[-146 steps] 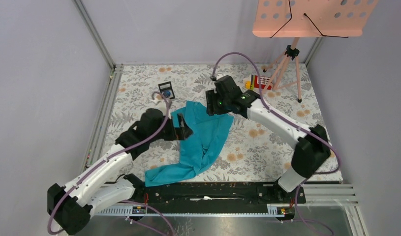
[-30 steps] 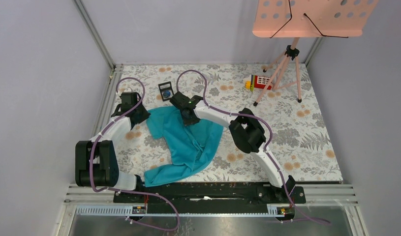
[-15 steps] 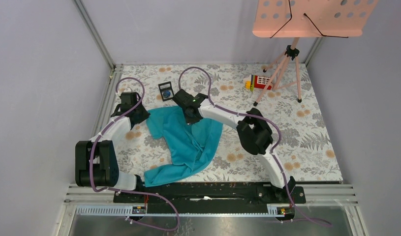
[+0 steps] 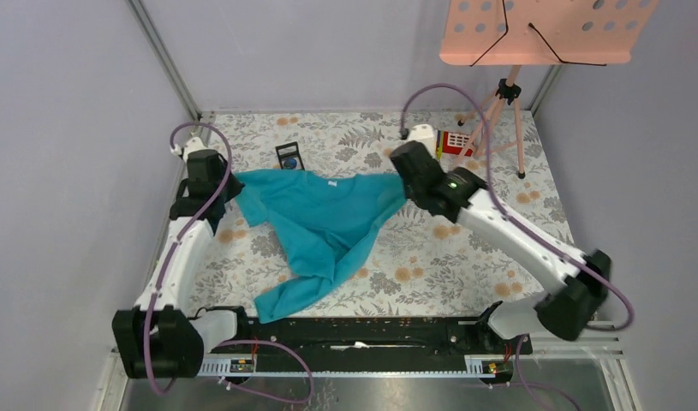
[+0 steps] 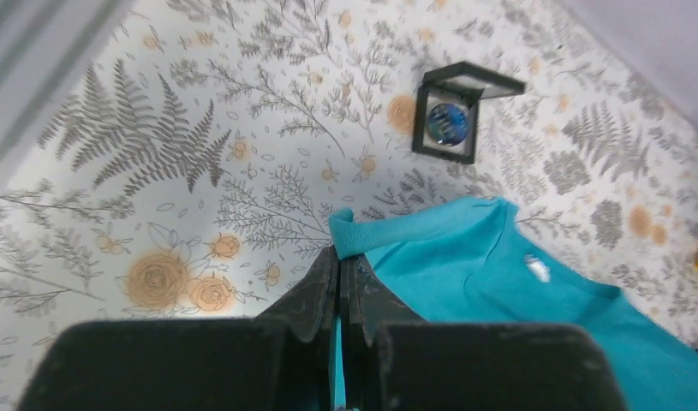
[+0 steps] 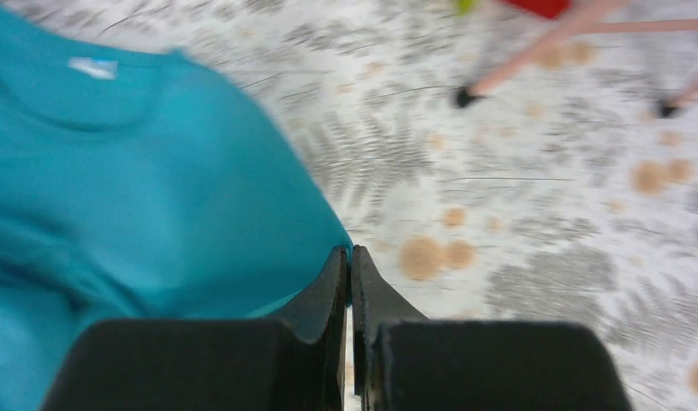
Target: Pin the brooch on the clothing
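The clothing, a teal T-shirt [image 4: 328, 214], lies on the floral mat, its upper edge pulled taut between both grippers. Its white neck label [image 4: 332, 183] faces up. My left gripper [image 4: 234, 181] is shut on the shirt's left shoulder edge [image 5: 388, 235]. My right gripper [image 4: 398, 184] is shut on the right edge [image 6: 311, 231]. The shirt's lower part trails bunched towards the near edge. The brooch [image 4: 289, 160], a small dark-blue disc, sits in a black square frame [image 5: 448, 116] on the mat just beyond the shirt, apart from both grippers.
A pink music stand [image 4: 542, 30] on tripod legs [image 4: 499, 120] stands at the back right, with a red and yellow toy [image 4: 452, 141] beside them. The tripod feet [image 6: 463, 97] show in the right wrist view. Metal rails [image 4: 187, 171] and walls bound the mat.
My right gripper closed on the shirt and swung right with it. My left gripper shifted back and left. The shirt went from bunched to stretched out, label now showing.
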### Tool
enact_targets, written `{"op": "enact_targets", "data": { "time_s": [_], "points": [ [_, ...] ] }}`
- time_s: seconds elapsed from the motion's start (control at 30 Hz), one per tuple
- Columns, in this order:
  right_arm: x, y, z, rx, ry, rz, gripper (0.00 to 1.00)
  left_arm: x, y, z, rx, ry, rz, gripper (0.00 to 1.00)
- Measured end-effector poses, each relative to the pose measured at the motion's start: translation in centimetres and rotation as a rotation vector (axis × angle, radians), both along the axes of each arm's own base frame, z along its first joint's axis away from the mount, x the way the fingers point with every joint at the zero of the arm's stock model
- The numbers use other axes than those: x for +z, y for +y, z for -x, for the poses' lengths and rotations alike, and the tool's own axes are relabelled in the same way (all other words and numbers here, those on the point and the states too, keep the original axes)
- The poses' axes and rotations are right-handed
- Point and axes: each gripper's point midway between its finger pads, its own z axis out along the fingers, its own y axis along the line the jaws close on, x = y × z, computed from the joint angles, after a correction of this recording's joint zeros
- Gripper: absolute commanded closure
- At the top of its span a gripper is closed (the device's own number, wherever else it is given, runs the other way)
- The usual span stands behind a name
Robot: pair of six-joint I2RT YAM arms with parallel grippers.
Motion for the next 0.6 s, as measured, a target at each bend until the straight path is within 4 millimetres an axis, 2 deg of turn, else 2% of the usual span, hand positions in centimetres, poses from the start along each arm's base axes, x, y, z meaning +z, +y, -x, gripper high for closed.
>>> {"op": "enact_targets", "data": {
  "time_s": [0.07, 0.23, 0.43, 0.5, 0.6],
  "points": [
    [2.3, -4.1, 0.8, -0.057, -0.086, 0.044, 1.0, 3.0, 0.5, 0.4, 0.019, -0.058, -0.022, 1.0],
    [8.9, -10.1, 3.0, -0.138, -0.273, 0.08, 1.0, 10.3, 1.8, 2.5, 0.059, -0.185, -0.087, 1.0],
    [19.5, -15.4, 7.3, -0.184, -0.53, -0.067, 1.0, 21.0, 2.3, 6.9, 0.052, -0.411, -0.168, 1.0],
    [23.0, -17.0, 9.3, -0.179, -0.623, -0.147, 1.0, 24.6, 1.7, 8.7, 0.008, -0.501, -0.19, 1.0],
    [26.8, -19.1, 12.5, -0.14, -0.742, -0.257, 1.0, 29.3, 0.5, 11.6, -0.068, -0.621, -0.22, 1.0]
  ]
}}
